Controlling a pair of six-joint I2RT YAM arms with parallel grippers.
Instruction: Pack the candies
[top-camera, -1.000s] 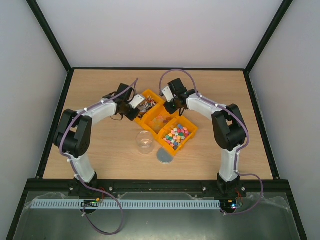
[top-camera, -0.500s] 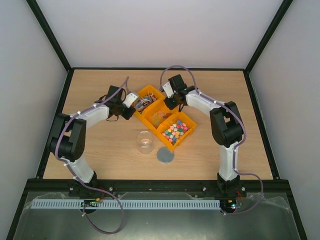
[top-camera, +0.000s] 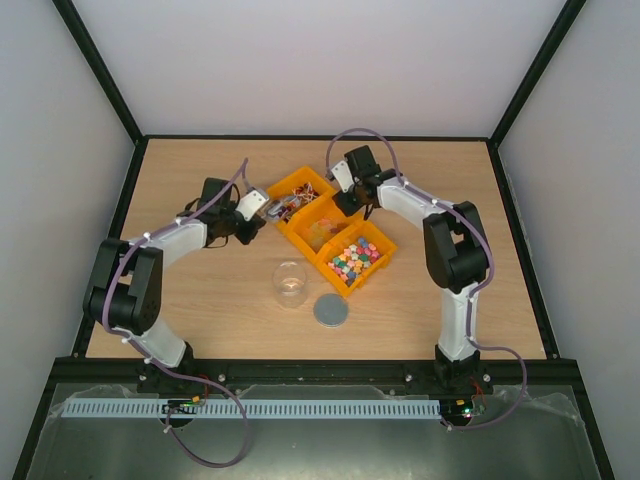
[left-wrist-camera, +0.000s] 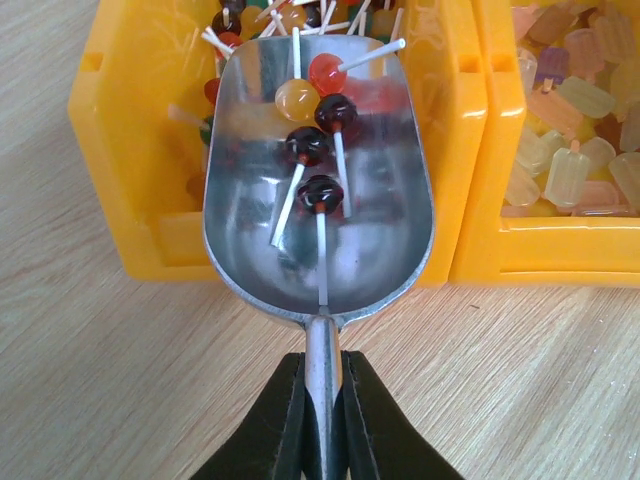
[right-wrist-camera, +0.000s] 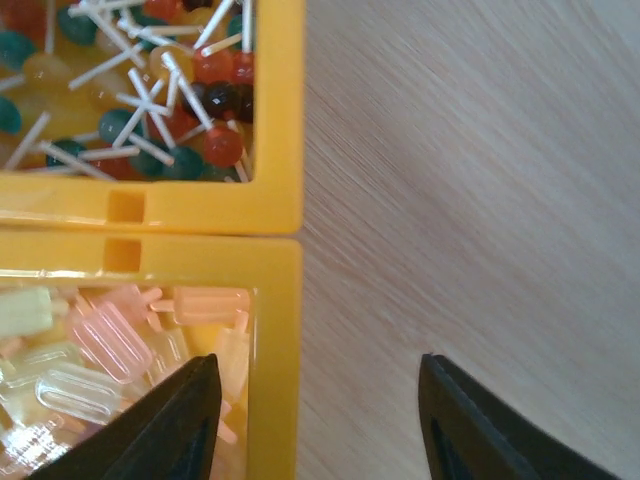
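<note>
Three yellow bins hold the candies: lollipops (top-camera: 298, 190), pale ice-pop pieces (top-camera: 322, 226) and multicoloured cubes (top-camera: 355, 260). My left gripper (left-wrist-camera: 322, 400) is shut on the handle of a silver scoop (left-wrist-camera: 318, 230). The scoop carries several lollipops (left-wrist-camera: 305, 145), and its mouth lies over the near wall of the lollipop bin (left-wrist-camera: 130, 200). My right gripper (right-wrist-camera: 320, 420) is open at the edge of the ice-pop bin (right-wrist-camera: 275, 330). One of its fingers (right-wrist-camera: 160, 430) is over the ice-pop pieces (right-wrist-camera: 110, 340) and the other is over bare table, holding nothing. From above, the left gripper (top-camera: 262, 212) is left of the bins and the right gripper (top-camera: 352, 203) behind them.
A clear cup (top-camera: 290, 283) stands in front of the bins, with a grey round disc (top-camera: 330, 311) beside it to the right. The wooden table (top-camera: 200, 300) is fenced by a black frame.
My left arm has drawn back to the left with the scoop, bringing lollipops out of the bin. The right gripper has opened. The row of bins has shifted slightly away.
</note>
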